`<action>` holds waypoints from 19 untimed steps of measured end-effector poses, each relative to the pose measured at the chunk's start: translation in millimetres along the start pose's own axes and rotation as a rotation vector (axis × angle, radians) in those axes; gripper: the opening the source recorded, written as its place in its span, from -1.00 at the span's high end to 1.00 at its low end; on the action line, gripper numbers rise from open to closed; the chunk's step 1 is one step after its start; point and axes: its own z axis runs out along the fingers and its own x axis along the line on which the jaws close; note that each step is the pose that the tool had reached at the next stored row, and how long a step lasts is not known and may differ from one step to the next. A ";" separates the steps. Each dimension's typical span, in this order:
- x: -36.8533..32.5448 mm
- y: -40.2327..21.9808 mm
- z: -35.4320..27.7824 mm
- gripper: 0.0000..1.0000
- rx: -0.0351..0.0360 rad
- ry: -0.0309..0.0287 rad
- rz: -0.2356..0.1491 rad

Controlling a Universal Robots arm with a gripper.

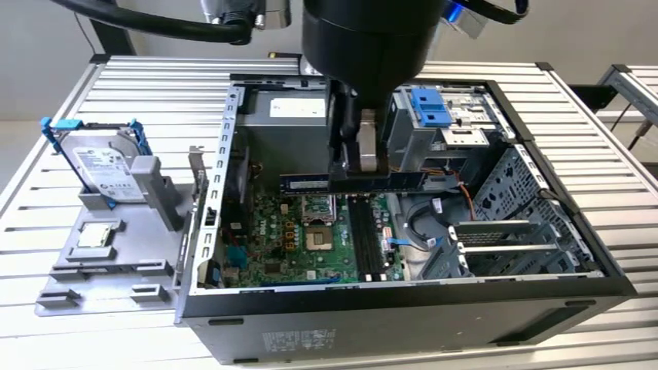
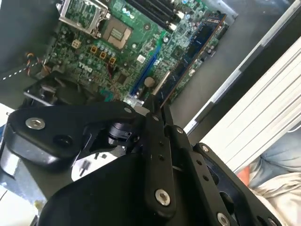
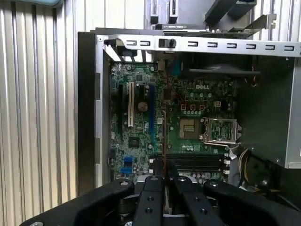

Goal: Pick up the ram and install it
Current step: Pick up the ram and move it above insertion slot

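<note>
Arm (image 1: 370, 38): enters the exterior view at 12 o'clock, with the wrist directed straight down. Gripper (image 1: 360, 171): positioned just toward 12 o'clock of the view centre, fingers vertical and clamped on the ram (image 1: 303, 183) near its mid-length. In the first wrist view, the black fingers (image 3: 151, 193) converge tightly on the stick's thin edge.

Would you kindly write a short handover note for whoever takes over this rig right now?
Gripper: shut on the ram, gripping it near its middle.
Ram: held level inside the open computer case, above the motherboard, lying crosswise to the memory slots and apparently clear of them.
Done: the ram is picked up and brought over the board.
Left: it is not yet seated in a slot.
Hard drive and processor sit on the grey tray at the exterior view's left.
</note>
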 end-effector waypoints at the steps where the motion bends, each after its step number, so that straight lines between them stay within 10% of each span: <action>1: 0.0 -4.7 0.0 1.00 0.0000 0.0000 0.000; 11: -0.3 -49.0 -0.6 1.00 0.0000 0.0000 0.000; 19: -0.4 -51.9 -0.7 1.00 0.0000 0.0000 0.000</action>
